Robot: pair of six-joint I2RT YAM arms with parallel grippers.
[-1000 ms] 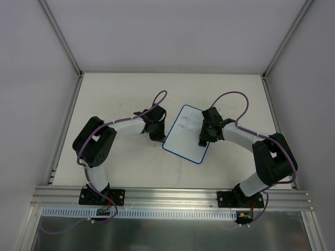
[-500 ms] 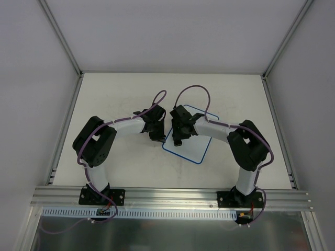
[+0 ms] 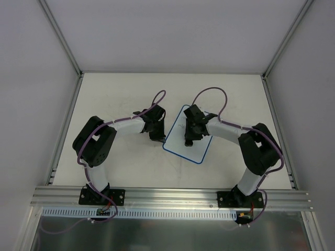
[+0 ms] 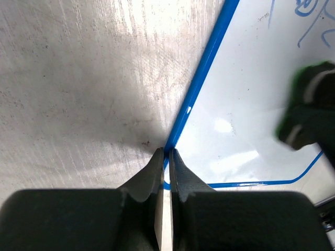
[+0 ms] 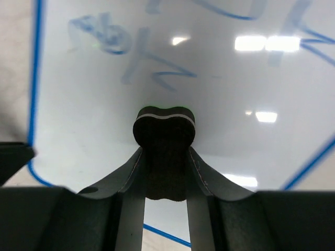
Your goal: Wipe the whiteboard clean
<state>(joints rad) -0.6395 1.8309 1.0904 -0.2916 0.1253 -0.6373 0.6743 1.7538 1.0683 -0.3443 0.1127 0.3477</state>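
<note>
The whiteboard point(image 3: 194, 151) lies flat on the table, white with a thin blue rim. My left gripper point(image 3: 162, 140) is shut, its tips resting on the blue rim point(image 4: 196, 94) beside the board's near-left corner. My right gripper point(image 3: 190, 137) hovers over the middle of the board, shut on a small dark eraser block point(image 5: 165, 130) with a green top edge. The block's end rests against the whiteboard point(image 5: 235, 83). Blue handwritten marks point(image 5: 112, 36) remain beyond the block. In the left wrist view the eraser point(image 4: 309, 104) is a blurred dark and green shape at the right.
Aluminium frame rails point(image 3: 68, 112) border the table's left and right sides, and a slotted rail point(image 3: 167, 196) runs along the near edge. White walls close the back. Purple cables point(image 3: 212, 97) loop above both wrists.
My right gripper swept the eraser from the board's right side to its left edge, then came back to the middle. The left arm stayed still.
</note>
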